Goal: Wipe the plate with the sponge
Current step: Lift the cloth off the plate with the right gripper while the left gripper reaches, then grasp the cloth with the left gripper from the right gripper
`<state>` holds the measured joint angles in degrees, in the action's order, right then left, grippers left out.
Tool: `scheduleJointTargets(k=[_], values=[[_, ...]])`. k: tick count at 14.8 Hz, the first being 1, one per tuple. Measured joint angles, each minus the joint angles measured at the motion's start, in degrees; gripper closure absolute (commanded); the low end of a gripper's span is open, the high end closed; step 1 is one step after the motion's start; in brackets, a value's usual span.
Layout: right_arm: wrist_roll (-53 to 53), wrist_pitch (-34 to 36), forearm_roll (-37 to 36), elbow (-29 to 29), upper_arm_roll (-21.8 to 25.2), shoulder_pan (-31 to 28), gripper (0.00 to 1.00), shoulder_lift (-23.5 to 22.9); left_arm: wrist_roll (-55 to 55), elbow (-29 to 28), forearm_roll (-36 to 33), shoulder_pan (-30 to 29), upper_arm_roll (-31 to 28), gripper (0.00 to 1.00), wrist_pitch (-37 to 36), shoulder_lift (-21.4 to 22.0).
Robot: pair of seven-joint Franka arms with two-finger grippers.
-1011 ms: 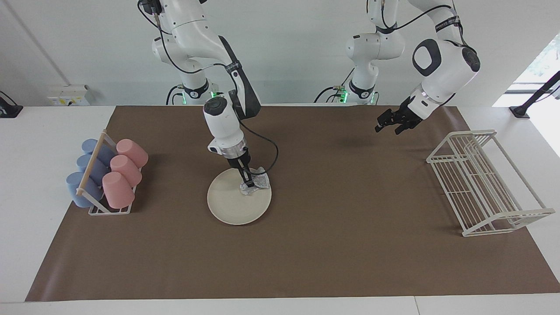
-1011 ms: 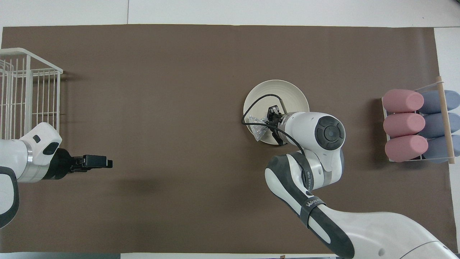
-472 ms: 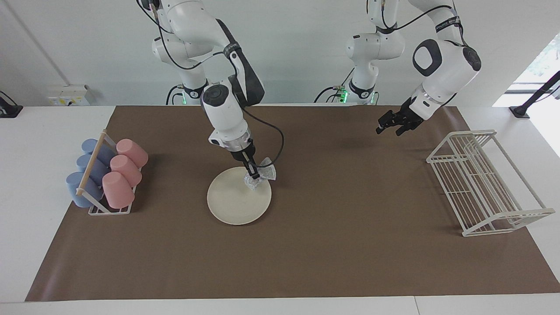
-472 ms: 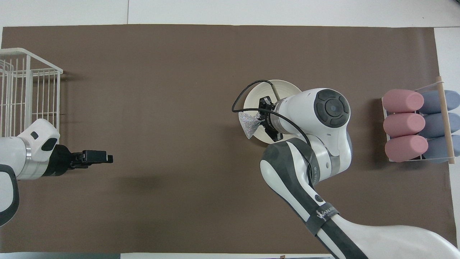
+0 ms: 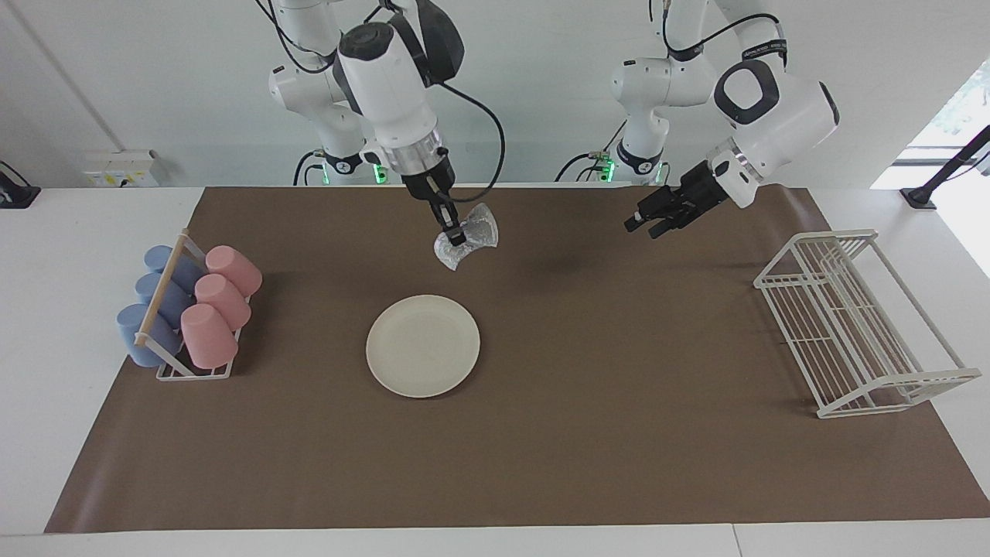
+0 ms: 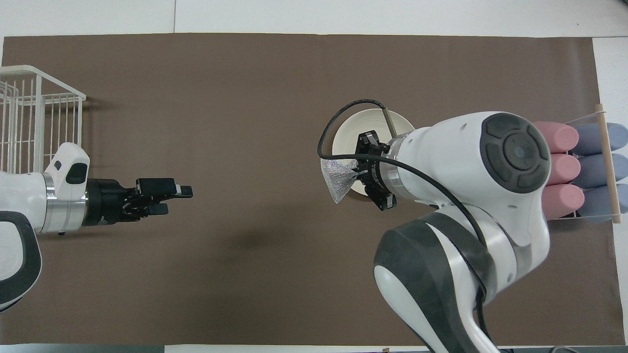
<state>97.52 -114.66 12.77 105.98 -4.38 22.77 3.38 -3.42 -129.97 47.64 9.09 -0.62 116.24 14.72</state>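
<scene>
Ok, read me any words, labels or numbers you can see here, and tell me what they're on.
Nothing here can be read.
Black band on the left arm: white lettering, too small to read.
Plate, sponge, cups, wire rack: no markings visible.

One camera sits high up across the desk [image 5: 495,464] and looks back at the two robots, so it sees the whole brown mat, both arms and the wall. The other camera is high over the robots' end and looks almost straight down, so the arms come in from the bottom and look very big and close. Both see the same mat, the plate [image 5: 422,346] [image 6: 349,135], the cups [image 5: 203,307] [image 6: 564,169] and the white rack [image 5: 855,321] [image 6: 34,125], but turned around.
</scene>
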Motion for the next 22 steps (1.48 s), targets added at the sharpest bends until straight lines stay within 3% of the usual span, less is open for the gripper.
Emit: scheduleJointTargets(k=[3, 6, 12, 17, 22], values=[[7.71, 5.77, -0.70, -0.74, -0.71, 1.55, 1.00, 4.17, -3.46, 1.41, 4.88, 4.50, 0.18, 0.00, 1.61, -0.04], [12.53, 9.21, -3.43, -1.36, -1.13, 4.47, 1.00, 4.61, -5.59, 1.46, 10.45, 8.98, 0.46, 0.00, 3.39, -0.18], [12.80, 9.35, -3.96, -1.64, -0.85, 4.38, 1.00, 4.19, -5.19, 1.75, 21.87, 10.40, 0.62, 0.00, 1.81, -0.13], [12.80, 9.35, -4.12, -1.71, -0.84, 4.35, 1.00, 4.17, -4.39, 2.12, 27.92, 16.35, 0.88, 0.00, 1.93, -0.11], [12.80, 9.35, -4.12, -1.71, -0.81, 4.15, 1.00, 4.14, -4.36, 3.41, 30.50, 21.36, 0.97, 0.00, 8.20, -0.24]])
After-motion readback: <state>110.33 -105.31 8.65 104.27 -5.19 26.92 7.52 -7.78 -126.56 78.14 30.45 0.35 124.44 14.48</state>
